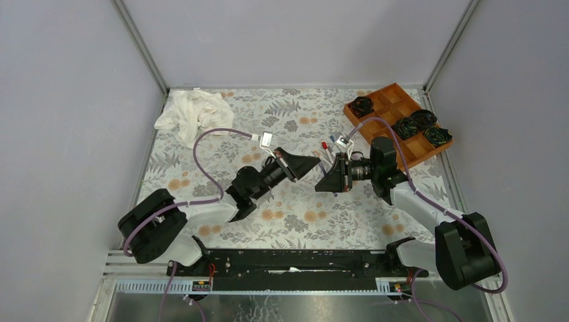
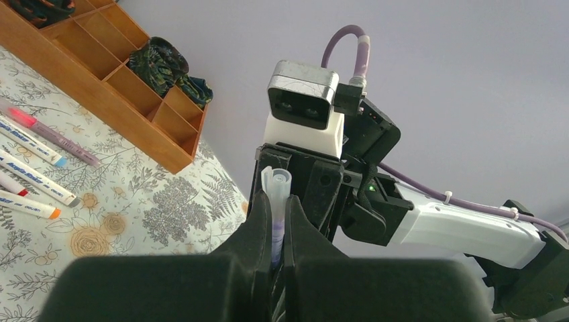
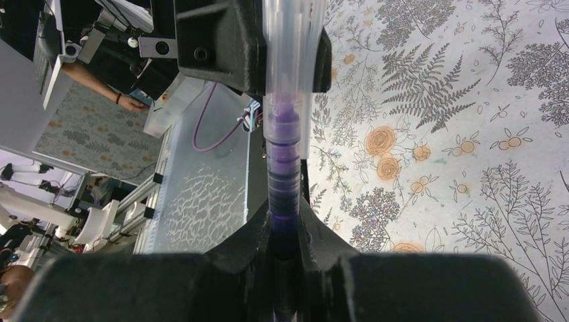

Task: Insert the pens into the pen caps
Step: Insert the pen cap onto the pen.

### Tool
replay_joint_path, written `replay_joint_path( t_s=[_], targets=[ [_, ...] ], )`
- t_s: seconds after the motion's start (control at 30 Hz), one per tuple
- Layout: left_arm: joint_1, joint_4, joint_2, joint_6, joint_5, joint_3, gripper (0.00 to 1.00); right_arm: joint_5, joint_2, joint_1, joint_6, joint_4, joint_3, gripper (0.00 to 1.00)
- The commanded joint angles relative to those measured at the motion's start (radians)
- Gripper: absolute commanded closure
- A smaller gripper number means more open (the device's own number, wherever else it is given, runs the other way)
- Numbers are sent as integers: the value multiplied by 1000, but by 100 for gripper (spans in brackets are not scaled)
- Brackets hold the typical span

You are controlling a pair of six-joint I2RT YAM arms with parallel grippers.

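Holding one pen and one cap between them, the two arms met above the middle of the table (image 1: 288, 121). Left gripper (image 2: 278, 228): closed tight on a clear cap (image 2: 276, 191), nothing else held. Right gripper (image 3: 285, 231): closed tight on a purple pen (image 3: 284, 181), gripped low on the barrel. The two grippers faced each other nose to nose, nearly touching. Pen and cap shared one long axis, running straight from one gripper to the other. The cap's mouth faced the right gripper, and the pen's purple end sat inside that mouth, showing through the clear wall. A stepped purple section stood bare between the cap's rim and the right fingers (image 3: 249, 235). Whether the pen had seated fully could not be told. By judgement, the step in hand was the final press. It called for a straight push along the shared axis with no sideways drift, and either arm was placed to give it. Loose pens (image 2: 37, 176): several, white-barrelled, lying flat and roughly parallel on the table beyond the grippers, toward the tray (image 2: 100, 100) and nearer the right arm. Loose caps were too small to pick out. Also present: black rosettes (image 2: 161, 64) in the tray's compartments, and a white cloth (image 1: 191, 114) at the far left corner.
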State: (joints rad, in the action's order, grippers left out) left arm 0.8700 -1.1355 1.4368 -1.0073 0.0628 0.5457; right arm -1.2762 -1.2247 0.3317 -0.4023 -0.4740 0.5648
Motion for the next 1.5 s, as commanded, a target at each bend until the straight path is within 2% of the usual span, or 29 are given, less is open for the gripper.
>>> replay_joint_path(
  t_s=[0.0, 0.43, 0.57, 0.73, 0.83, 1.03, 1.17, 1.33, 1.47],
  targets=[
    [46, 24, -16, -13, 40, -17, 94, 28, 30, 8, 63, -9, 37, 100],
    [47, 134, -115, -24, -31, -41, 42, 8, 37, 7, 66, -17, 37, 100],
    [46, 188, -182, -11, -99, -64, 33, 8, 40, 8, 70, -19, 36, 100],
    [46, 450, -238, -41, -218, 16, 24, 55, 55, 8, 179, 99, 57, 100],
    [49, 594, -224, -85, -244, 99, 22, 93, 64, 9, 255, 189, 80, 100],
    [75, 755, -168, -142, -310, 215, 22, 100, 71, 10, 260, 195, 80, 100],
    [91, 776, -135, -130, -345, 272, 30, 101, 74, 10, 254, 190, 78, 100],
    [116, 882, -97, -81, -408, 376, 36, 103, 76, 10, 255, 193, 79, 100],
    [121, 917, -72, -56, -419, 418, 47, 103, 77, 12, 253, 192, 78, 100]
  ],
)
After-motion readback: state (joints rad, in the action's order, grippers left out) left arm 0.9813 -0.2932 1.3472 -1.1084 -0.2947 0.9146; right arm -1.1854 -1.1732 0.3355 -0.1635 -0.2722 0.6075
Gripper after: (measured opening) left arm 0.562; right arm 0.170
